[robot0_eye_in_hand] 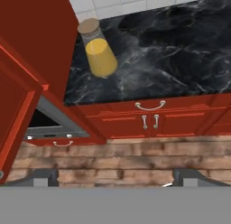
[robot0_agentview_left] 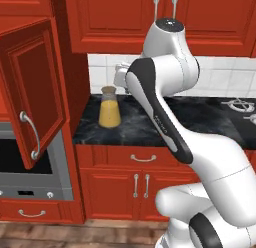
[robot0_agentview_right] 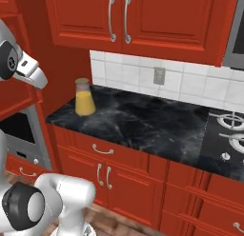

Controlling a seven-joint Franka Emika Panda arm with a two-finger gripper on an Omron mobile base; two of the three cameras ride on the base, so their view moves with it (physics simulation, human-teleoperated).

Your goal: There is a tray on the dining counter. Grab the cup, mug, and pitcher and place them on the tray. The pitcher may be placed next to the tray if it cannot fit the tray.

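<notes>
the pitcher (robot0_agentview_left: 109, 108), a yellow-filled flask with a tan stopper, stands upright at the left centre of the left base view, on the black marble wall counter (robot0_agentview_left: 200, 119) under the red cabinets (robot0_agentview_left: 110, 22). in the hand view the gripper (robot0_eye_in_hand: 116, 177) shows its two dark fingertips (robot0_eye_in_hand: 43, 175) far apart at the bottom edge, wide and holding nothing, with the pitcher at upper left. no brand, label or writing is readable on any of it.

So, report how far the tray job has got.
Nothing looks done. The pitcher stands untouched on the wall counter under the red cabinets. The gripper is open and empty, well back from it. Fetching the pitcher, cup and mug is all still left.
</notes>
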